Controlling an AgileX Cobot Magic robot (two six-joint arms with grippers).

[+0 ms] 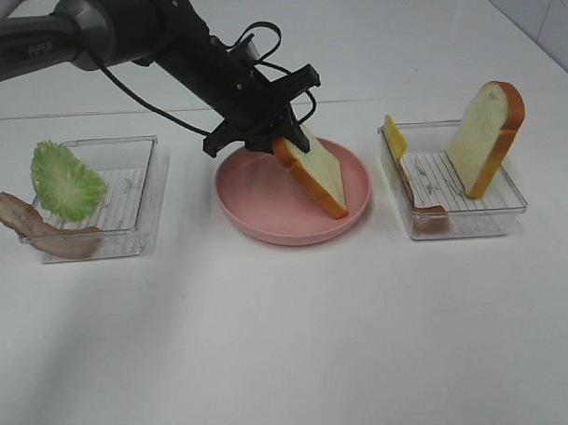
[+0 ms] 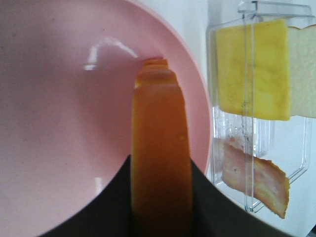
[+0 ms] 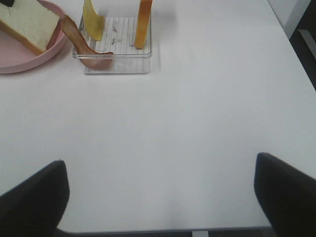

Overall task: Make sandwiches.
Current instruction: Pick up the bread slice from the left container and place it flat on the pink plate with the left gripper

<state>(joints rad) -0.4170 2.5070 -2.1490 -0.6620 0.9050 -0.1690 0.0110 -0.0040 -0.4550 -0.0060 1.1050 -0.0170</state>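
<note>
White tabletop (image 1: 289,361) bears a pink plate (image 1: 256,202); bread slice (image 1: 315,169) tilts above it.

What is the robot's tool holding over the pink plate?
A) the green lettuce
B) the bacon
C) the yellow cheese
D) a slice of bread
D: the left tool is clamped on the crust of a bread slice, which hangs tilted over the pink plate.

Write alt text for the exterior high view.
The left gripper holds a bread slice tilted over a pink plate. The left tray holds lettuce and bacon; the right tray holds cheese, a bacon strip and an upright bread slice.
</note>
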